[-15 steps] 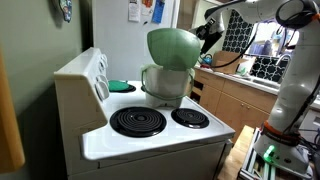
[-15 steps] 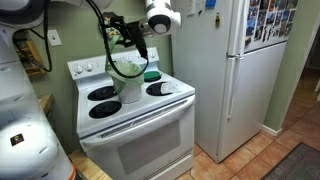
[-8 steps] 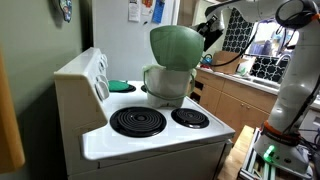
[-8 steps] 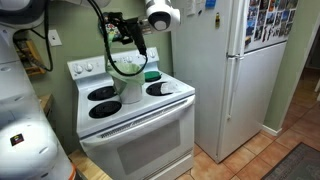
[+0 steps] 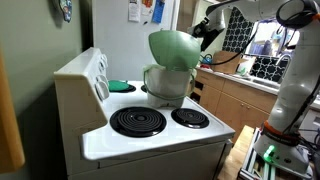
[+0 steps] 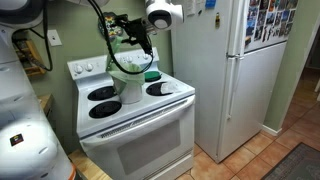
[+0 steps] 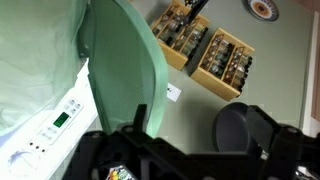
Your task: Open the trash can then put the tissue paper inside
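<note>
Two things matter for you now: get the lid all the way up, and do not tip the can.

In an exterior view, the trash can (image 5: 165,84) stands near the middle of the stove (image 5: 150,142) top, a bit toward the back edge. Its lid (image 5: 172,48) is up high. Your gripper (image 5: 207,35) is just beside the lid's top edge.

In an exterior view from the front, the trash can (image 6: 130,88) sits between the burners. A flat green disc (image 6: 152,75) lies near the back corner. The gripper (image 6: 130,35) is above the can. Push softly, so the can does not slide.

In the wrist view, the lid (image 7: 120,70) fills the left side. The gripper (image 7: 175,135) has its fingers (image 7: 250,125) wide apart and holds nothing. I think the lid must rest open by itself before you let go. I can see the tissue paper on the right burner.
</note>
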